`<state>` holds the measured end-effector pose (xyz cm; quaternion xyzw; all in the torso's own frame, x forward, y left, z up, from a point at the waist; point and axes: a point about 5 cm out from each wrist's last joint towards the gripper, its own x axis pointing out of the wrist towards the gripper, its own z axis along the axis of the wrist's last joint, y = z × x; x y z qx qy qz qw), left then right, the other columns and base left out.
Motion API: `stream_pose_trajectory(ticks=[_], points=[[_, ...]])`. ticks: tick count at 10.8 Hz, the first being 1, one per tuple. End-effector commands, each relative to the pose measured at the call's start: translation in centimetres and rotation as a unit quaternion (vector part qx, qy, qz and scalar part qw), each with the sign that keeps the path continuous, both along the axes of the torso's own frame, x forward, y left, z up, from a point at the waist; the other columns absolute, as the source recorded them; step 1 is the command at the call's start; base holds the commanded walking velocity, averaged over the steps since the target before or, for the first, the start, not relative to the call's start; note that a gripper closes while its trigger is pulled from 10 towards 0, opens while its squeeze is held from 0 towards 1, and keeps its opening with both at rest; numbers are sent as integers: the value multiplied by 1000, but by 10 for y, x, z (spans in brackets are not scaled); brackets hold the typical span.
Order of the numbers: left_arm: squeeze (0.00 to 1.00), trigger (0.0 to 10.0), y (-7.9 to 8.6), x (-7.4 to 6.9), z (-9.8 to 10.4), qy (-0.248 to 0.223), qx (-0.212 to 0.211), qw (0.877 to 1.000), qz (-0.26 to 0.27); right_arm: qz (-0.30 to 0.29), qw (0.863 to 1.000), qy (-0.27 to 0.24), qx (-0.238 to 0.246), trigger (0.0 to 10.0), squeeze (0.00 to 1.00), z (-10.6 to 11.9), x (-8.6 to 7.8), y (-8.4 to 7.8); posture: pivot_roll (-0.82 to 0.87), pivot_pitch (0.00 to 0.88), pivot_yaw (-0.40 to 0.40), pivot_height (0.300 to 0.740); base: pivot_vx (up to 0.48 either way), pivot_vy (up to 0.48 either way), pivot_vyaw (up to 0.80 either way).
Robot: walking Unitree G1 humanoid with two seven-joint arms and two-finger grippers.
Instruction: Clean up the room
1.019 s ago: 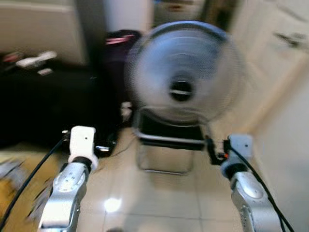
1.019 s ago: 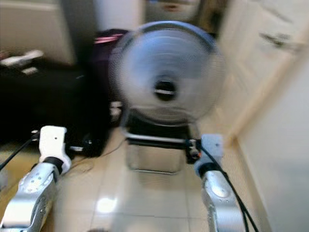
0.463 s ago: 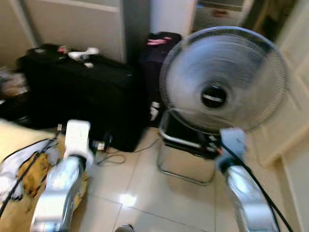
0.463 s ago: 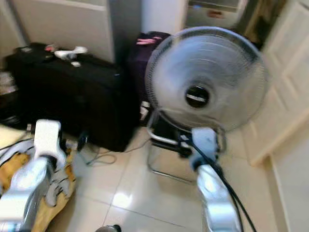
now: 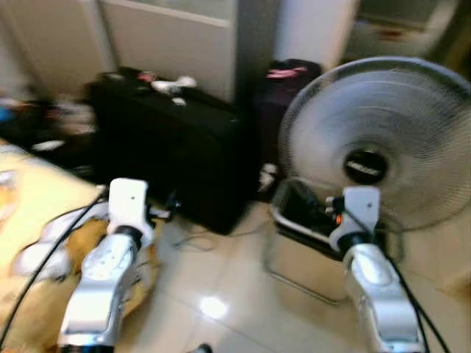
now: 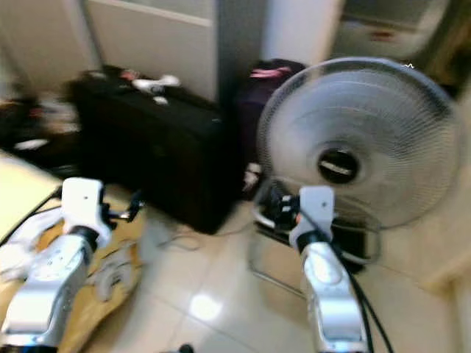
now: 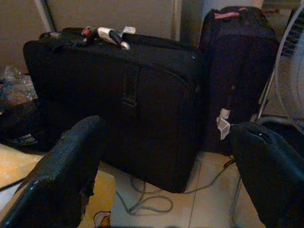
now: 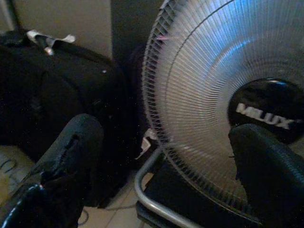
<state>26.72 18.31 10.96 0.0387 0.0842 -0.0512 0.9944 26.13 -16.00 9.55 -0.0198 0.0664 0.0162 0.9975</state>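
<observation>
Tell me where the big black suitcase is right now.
The big black suitcase stands on the floor ahead and left of centre in the head views, against the wall, with a darker upright bag beside it and the fan to its right.

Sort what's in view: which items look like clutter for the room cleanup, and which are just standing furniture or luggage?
Likely cleanup items:
- yellow cloth on the bed
- loose cable
- small items on the suitcase top

Just standing about:
- black suitcase
- dark upright bag
- floor fan
</observation>
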Motion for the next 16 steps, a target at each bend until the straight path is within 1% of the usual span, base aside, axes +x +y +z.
stream_pose_trajectory(ticks=[1, 3, 4, 6, 7, 8, 9, 10, 11, 12, 13, 14, 15, 16], points=[[0, 10000, 5, 1, -1, 4, 2, 1000, 7, 25, 1000, 6, 7, 10000, 1000, -2, 0, 8, -26, 0, -49, 740, 0, 0, 800], [0, 10000, 12, 4, 0, -1, 10, 1000, 27, 28, 999, 28, 15, 10000, 1000, -6, -1, 7, -23, 0, -57, 740, 0, 0, 800], [0, 10000, 12, 4, -1, 1, 15, 1000, 25, 21, 999, 38, 16, 10000, 1000, -10, 0, 5, -22, 0, -55, 740, 0, 0, 800], [0, 10000, 11, 5, -1, 2, 21, 1000, 18, -4, 998, 59, 35, 10000, 1000, -16, 1, 2, -22, 0, -44, 740, 0, 0, 800], [0, 10000, 10, 4, -3, 4, 20, 1000, 18, -5, 997, 58, 51, 10000, 1000, -16, 1, 6, -27, 0, -32, 740, 0, 0, 0], [0, 10000, 10, 2, -3, 7, 20, 1000, 17, 10, 998, 57, 31, 10000, 373, -14, 2, 10, -23, 0, -33, 740, 0, 0, 0], [0, 10000, 11, 1, -1, 7, 21, 1000, 17, 5, 999, 49, 3, 10000, 0, -15, 3, 11, -9, 0, -37, 740, 0, 0, 0], [0, 10000, 13, 1, 0, 7, 26, 999, 17, -13, 999, 46, -8, 10000, 0, -19, 2, 9, -2, 0, -35, 740, 0, 0, 0], [0, 10000, 14, 1, 0, 6, 28, 999, 18, -22, 998, 52, 0, 10000, 0, -22, 1, 9, -2, 0, -35, 740, 0, 0, 0], [0, 10000, 14, 1, 0, 9, 26, 999, 19, -18, 992, 55, 108, 10000, 0, -20, -1, 11, -14, 0, -26, 740, 0, 0, 0], [0, 10000, 14, 0, -1, 11, 24, 999, 18, -9, 992, 54, 110, 10000, 0, -17, 1, 12, -26, 0, -18, 740, 0, 0, 0], [0, 10000, 13, 1, -1, 12, 22, 1000, 19, -14, 997, 45, 58, 10000, 0, -16, 3, 7, -21, 0, -20, 740, 0, 240, 0], [0, 10000, 11, 2, -1, 12, 22, 1000, 18, -20, 998, 35, 43, 10000, 0, -15, 6, 4, -20, 0, -14, 740, 0, 270, 0], [0, 10000, 12, 3, 0, 12, 24, 999, 17, -20, 997, 34, 62, 10000, 0, -13, 9, 5, -16, 0, -18, 740, 0, 270, 0]])
